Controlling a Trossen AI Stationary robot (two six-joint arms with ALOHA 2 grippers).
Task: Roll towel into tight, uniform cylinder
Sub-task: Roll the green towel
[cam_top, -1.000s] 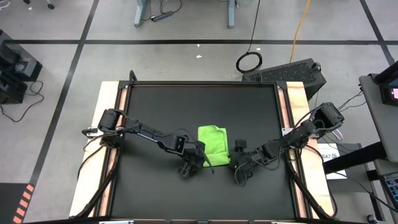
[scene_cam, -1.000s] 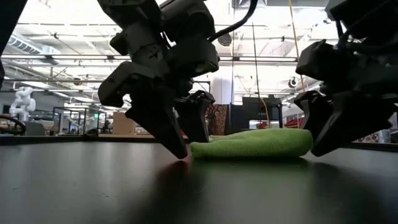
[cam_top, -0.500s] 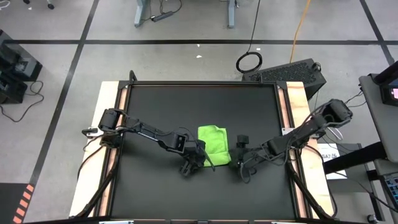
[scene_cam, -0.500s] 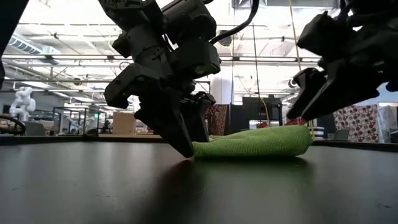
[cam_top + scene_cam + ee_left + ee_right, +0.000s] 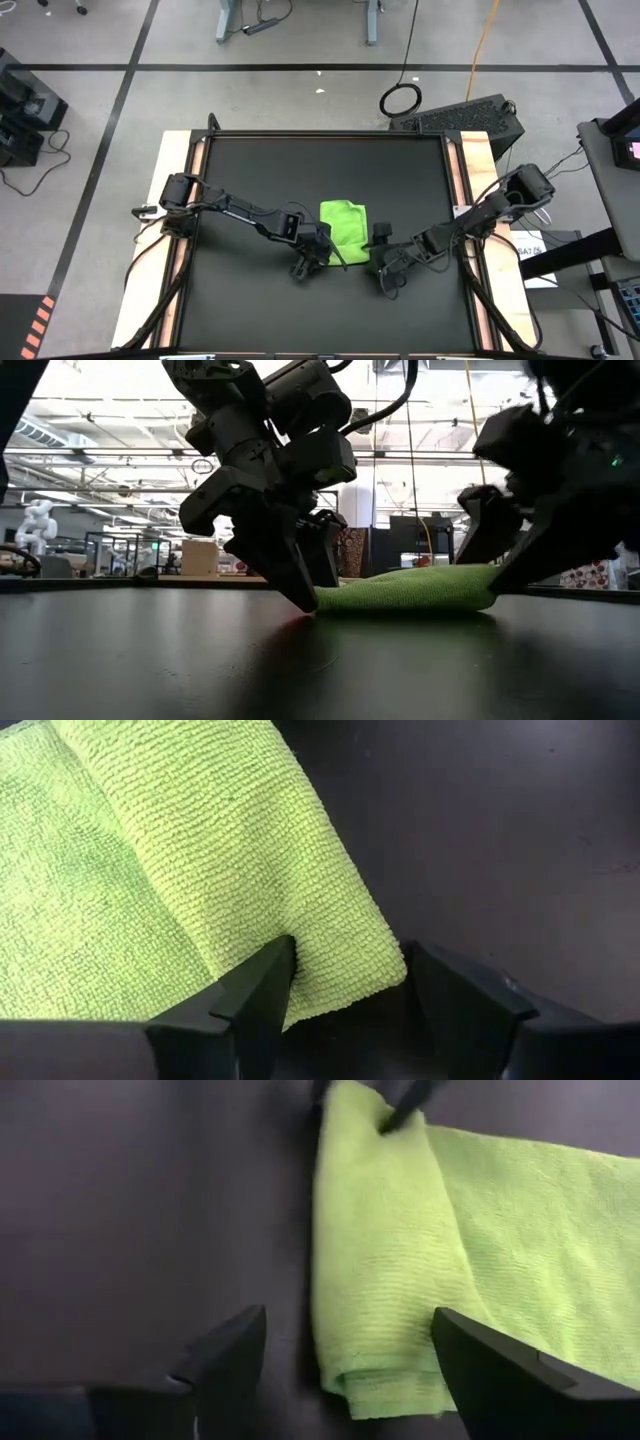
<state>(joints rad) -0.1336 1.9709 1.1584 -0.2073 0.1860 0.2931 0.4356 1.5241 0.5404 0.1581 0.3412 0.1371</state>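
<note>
The lime-green towel [image 5: 342, 230] lies at the middle of the black table [image 5: 250, 170], its near edge turned over into a thick fold [image 5: 375, 1280]. My left gripper [image 5: 306, 264] stands open at the towel's near left corner [image 5: 345, 970], slanting down, one finger over the cloth and one beside it. My right gripper [image 5: 385, 272] is open at the fold's right end [image 5: 385, 1380], which lies between its fingers. In the low view the towel [image 5: 410, 590] sits flat between both grippers. My left gripper has one fingertip [image 5: 270, 975] set on the towel's top just inside the near left corner, where the cloth creases [image 5: 287, 942]. The other finger [image 5: 450, 985] stands on the table beside the corner, apart from the cloth. My right gripper: I cannot tell whether it touches the towel.
Bare black tabletop surrounds the towel on all sides. Wooden rails [image 5: 185, 200] run along the table's left and right edges. A dark case [image 5: 470, 115] and a cable loop [image 5: 400, 98] lie on the floor beyond the far right corner.
My right gripper has lifted and tipped up off the towel's right end, then come back down to it. The towel has stayed where it was, flat on the table.
</note>
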